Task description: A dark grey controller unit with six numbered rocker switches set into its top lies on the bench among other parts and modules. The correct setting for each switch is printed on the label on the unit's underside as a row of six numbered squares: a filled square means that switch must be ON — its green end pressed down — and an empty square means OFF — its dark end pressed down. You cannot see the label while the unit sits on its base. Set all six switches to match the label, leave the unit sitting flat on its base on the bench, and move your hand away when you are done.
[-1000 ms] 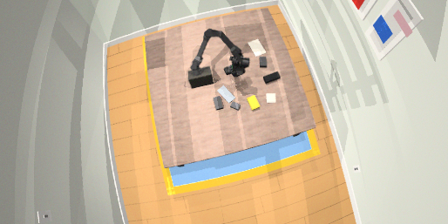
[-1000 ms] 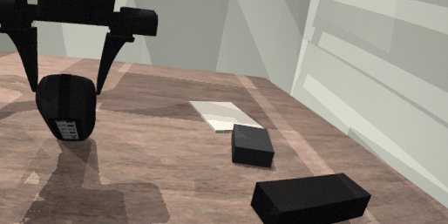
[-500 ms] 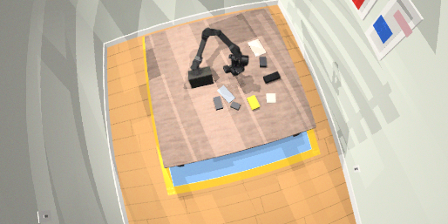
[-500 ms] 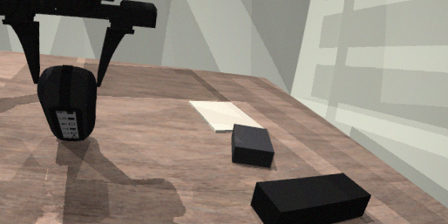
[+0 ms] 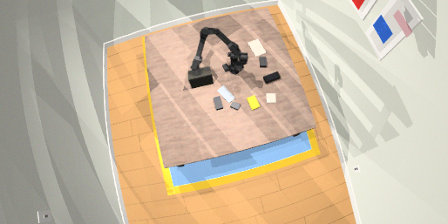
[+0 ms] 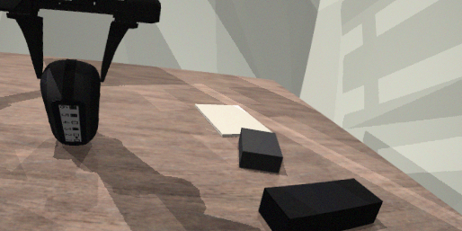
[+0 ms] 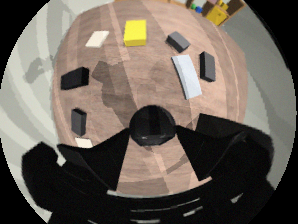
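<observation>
Fingers [image 6: 31, 42] gripping controller unit [image 6: 70, 101] [image 7: 153, 125] by its sides, unit steeply tipped, at left of tabletop [image 5: 196, 124] [image 6: 157, 195] [image 7: 150, 70], label [image 6: 69, 123] showing; black block [image 5: 272, 78] [image 6: 321, 204] [image 7: 75, 78] near right

Strong light rakes across the room, throwing long slanted bands over the walls and tabletop [image 5: 187, 128] [image 6: 148, 186] [image 7: 150, 172]. The arm [image 5: 200, 54] sinks to near-black in the exterior view, its dark shadow spilling across the wood. The wrist view bulges like a fisheye, black at its corners; in the exterior view the label [image 6: 69, 123] looks coarse and jagged.
</observation>
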`<state>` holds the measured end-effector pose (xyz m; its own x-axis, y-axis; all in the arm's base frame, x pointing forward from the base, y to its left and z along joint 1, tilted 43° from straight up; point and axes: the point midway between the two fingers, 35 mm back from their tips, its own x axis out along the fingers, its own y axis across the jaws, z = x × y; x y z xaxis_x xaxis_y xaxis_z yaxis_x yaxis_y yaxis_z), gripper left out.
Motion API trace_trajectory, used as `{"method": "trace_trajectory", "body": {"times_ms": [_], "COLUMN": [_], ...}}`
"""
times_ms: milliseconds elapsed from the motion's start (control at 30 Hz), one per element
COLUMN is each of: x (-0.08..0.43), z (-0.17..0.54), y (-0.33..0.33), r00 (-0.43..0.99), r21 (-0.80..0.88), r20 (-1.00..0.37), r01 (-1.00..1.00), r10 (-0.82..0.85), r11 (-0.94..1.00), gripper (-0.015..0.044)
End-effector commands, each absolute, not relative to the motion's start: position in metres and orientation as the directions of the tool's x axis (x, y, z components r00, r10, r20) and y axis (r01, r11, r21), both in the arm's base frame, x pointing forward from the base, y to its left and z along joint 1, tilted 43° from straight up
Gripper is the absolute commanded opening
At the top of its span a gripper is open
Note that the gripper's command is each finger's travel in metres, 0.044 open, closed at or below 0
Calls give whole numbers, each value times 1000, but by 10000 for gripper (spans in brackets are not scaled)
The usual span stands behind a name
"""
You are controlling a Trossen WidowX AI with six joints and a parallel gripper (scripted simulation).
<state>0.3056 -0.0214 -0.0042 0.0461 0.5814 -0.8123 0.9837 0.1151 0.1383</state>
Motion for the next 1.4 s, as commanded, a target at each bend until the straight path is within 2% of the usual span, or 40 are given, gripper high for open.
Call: {"method": "trace_trajectory", "body": {"times_ms": [0, 1367], "x": [304, 298], "z": [0, 29], "y": [-16, 2], "r00": [43, 57], "r21": [134, 133], "r20": [-811, -857], "r01": [985, 985], "r10": [583, 513], "r11": [113, 113], "gripper": [336, 337]}}
